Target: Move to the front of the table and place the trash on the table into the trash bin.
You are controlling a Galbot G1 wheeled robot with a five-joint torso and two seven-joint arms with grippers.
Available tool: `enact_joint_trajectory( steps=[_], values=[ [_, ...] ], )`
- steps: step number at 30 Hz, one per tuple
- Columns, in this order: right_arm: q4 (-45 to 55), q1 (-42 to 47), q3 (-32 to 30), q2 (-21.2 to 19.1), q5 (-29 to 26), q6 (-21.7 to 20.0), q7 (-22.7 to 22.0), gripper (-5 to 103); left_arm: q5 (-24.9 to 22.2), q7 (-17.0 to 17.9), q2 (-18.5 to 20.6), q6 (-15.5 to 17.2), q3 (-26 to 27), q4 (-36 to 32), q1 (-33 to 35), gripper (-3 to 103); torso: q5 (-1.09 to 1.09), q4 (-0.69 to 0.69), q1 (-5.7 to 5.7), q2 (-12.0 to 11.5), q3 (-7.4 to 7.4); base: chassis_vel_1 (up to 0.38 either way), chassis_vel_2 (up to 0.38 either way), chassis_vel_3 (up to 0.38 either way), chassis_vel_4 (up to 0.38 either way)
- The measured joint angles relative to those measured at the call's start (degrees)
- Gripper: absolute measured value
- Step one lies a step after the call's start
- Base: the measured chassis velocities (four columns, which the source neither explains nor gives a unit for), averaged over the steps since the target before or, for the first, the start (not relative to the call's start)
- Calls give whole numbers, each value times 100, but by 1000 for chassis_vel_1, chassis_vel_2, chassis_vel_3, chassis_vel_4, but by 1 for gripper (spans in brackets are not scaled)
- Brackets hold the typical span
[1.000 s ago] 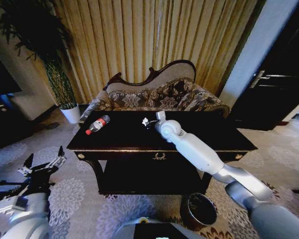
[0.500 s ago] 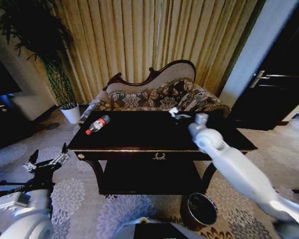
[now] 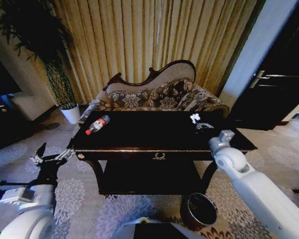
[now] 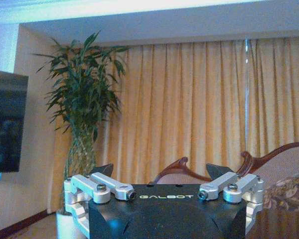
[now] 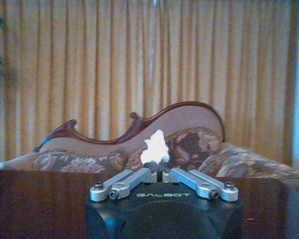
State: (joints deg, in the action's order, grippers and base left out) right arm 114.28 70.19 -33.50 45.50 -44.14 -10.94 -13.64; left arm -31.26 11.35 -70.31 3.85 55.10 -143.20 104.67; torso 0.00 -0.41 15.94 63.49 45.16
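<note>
The left end effector [image 3: 52,157] is held above the height of the surface [image 3: 139,134], beside its left end, off its edge and above the patterned carpet [image 3: 114,209]. Its fingers [image 4: 102,172] are spread wide, with nothing between them, and a bamboo plant [image 4: 82,114] and the gold curtain [image 4: 189,109] are seen beyond them in the left wrist view. Near that left end of the dark top, well apart from both end effectors, the clear bottle [image 3: 97,124] is laid on its side with its red cap toward the front edge. Behind the surface stands the ornate sofa [image 3: 159,94]. Toward the right end, the right end effector [image 3: 199,122] is held above the top, its fingers pressed together on a white crumpled scrap [image 5: 155,148]; the scrap is pinched at the fingertips and sticks up past them, clear of the wood. The trash bin [image 3: 199,210] stands on the carpet in front of the surface, near its right leg, below and nearer the robot than the held scrap.
</note>
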Motion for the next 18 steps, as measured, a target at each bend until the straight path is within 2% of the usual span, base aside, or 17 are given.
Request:
enact_joint_trajectory(
  steps=[5, 9, 14, 18],
  values=[
    [298, 649, -725, 215, 166, 19, 109, 0, -214, -6, 239, -21, 66, 191, -141, 100, -2, 0, 0, 0, 0, 0, 0, 0, 0],
    [386, 870, -910, 318, 273, 25, 126, 0, -285, -7, 311, -12, 102, 259, -205, 100, -1, 0, 0, 0, 0, 0, 0, 0, 0],
    [682, 1531, -1339, 646, 520, 44, 169, 0, -363, -50, 425, 77, 144, 409, -321, 100, -1, 1, 1, 0, 0, 0, 0, 0, 0],
    [760, 1773, -1490, 707, 534, 65, 180, 0, -449, -37, 538, 139, 136, 566, -469, 100, -1, -1, 1, 0, 0, 0, 0, 0, 0]
  ],
)
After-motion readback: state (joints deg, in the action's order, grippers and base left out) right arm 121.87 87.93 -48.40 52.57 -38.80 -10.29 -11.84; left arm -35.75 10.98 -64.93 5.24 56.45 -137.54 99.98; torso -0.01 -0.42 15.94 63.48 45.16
